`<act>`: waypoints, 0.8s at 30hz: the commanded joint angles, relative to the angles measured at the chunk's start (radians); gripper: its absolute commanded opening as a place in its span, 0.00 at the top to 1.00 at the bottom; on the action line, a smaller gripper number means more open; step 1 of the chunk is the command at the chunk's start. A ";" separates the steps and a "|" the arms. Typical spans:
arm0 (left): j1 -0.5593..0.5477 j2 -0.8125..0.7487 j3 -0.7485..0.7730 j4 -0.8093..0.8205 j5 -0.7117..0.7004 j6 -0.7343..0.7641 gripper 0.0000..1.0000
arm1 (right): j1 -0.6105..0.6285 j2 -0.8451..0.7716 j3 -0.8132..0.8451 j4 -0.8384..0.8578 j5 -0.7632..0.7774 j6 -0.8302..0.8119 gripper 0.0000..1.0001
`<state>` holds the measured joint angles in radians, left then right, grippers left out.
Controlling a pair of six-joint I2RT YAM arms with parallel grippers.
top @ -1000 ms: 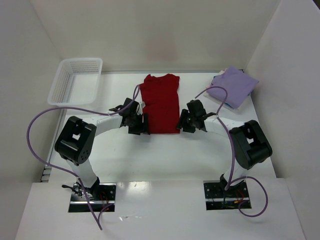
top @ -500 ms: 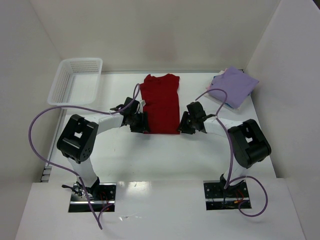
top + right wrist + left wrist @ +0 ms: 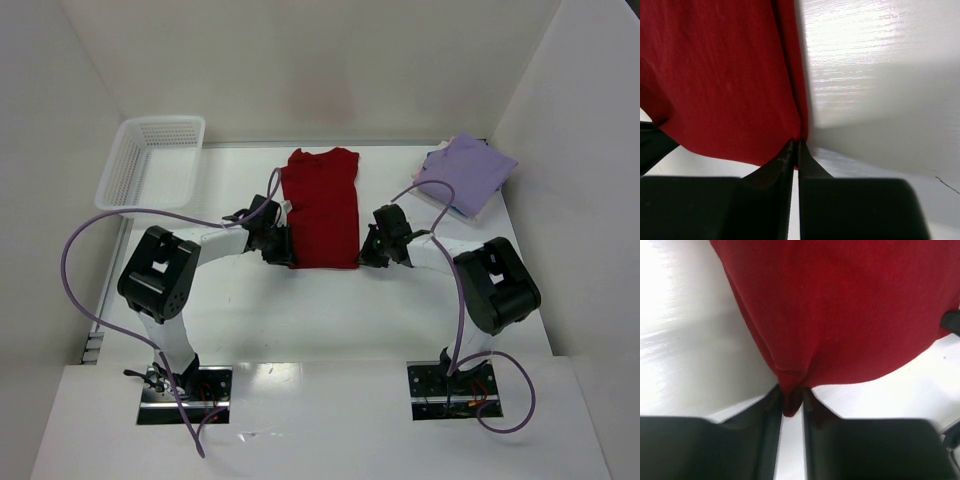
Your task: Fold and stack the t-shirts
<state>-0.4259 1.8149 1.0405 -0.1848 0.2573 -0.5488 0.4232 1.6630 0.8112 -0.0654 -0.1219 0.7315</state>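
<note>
A dark red t-shirt (image 3: 322, 208) lies in a long narrow fold at the middle of the table, collar end far. My left gripper (image 3: 283, 254) is shut on the shirt's near left corner (image 3: 791, 399), a bunch of red cloth pinched between its fingers. My right gripper (image 3: 367, 254) is shut on the near right corner (image 3: 797, 142), with its jaws almost touching. A lavender t-shirt (image 3: 467, 172) lies folded square at the far right, on top of other folded shirts whose pink and blue edges show beneath it.
A white mesh basket (image 3: 152, 160) stands at the far left corner. White walls close in the table on the left, back and right. Purple cables loop from both arms over the table.
Both grippers moved in onto the red shirt's near corners and shut on the cloth. The shirt itself has stayed flat.
</note>
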 commanded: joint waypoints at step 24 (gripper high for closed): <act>-0.024 -0.270 -0.094 -0.258 -0.024 -0.019 1.00 | 0.066 -0.259 -0.090 -0.146 0.018 0.049 1.00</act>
<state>-0.4400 1.6211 0.9630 -0.3401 0.2535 -0.5556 0.4808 1.4719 0.7315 -0.1432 -0.1291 0.7666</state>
